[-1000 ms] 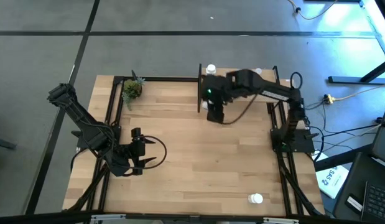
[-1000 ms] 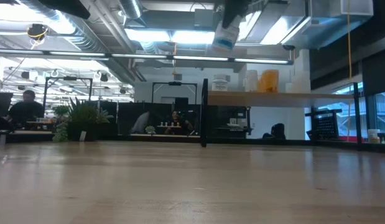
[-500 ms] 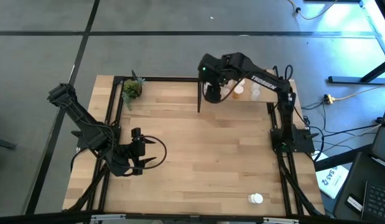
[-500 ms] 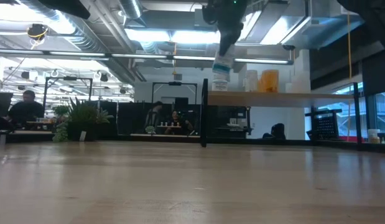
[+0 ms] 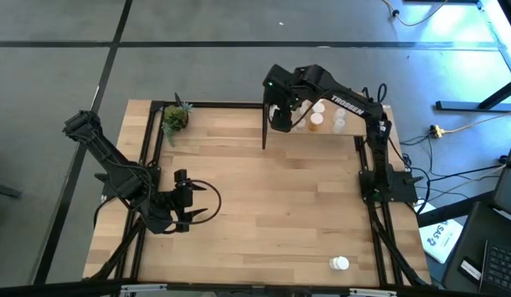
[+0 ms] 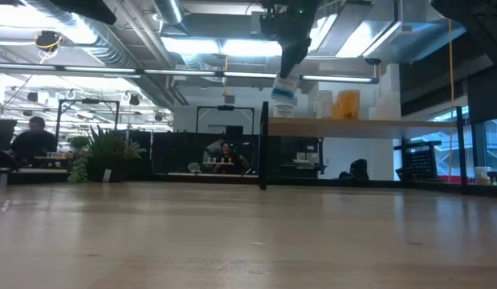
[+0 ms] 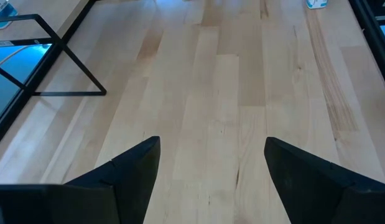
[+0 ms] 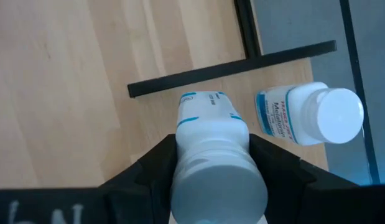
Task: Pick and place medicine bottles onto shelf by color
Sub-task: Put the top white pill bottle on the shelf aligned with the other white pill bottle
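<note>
one white bottle, held round its body by the right gripper above the shelf, beside another white bottle. judged light, stiff, smooth (liable to slip). left gripper spread wide, empty, over the table.

The middle of the tabletop lies bare, so a gripper could cross it freely, with only a lone white bottle near the front right corner and a small potted plant at the back left. On the shelf the way is tighter: a white bottle stands just beside the bottle held by the right gripper, more bottles crowd the board further right, and a black post rises at the shelf's left end
</note>
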You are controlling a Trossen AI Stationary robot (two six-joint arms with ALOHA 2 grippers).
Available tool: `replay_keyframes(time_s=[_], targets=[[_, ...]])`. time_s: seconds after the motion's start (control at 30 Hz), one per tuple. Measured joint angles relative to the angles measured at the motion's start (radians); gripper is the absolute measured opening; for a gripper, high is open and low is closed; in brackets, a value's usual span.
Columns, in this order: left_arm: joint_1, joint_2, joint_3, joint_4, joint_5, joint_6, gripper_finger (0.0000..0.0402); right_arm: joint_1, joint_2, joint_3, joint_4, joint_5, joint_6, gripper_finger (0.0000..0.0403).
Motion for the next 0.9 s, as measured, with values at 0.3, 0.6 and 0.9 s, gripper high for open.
replay_keyframes(time_s=[0.3,0.6,0.9], targets=[[0.0,0.0,0.0,0.0,0.0,0.0,0.0283,-0.001,0.0,0.0,-0.002,0.002,-0.016,0.0178],[0.004,0.0,0.0,0.003,-0.015,0.024,0.0283,-0.001,0.0,0.0,-0.004,0.002,-0.026,0.0178],[0.037,0.0,0.0,0.003,-0.063,0.025,0.0283,-0.003,0.004,0.0,-0.005,0.002,-0.031,0.0178]])
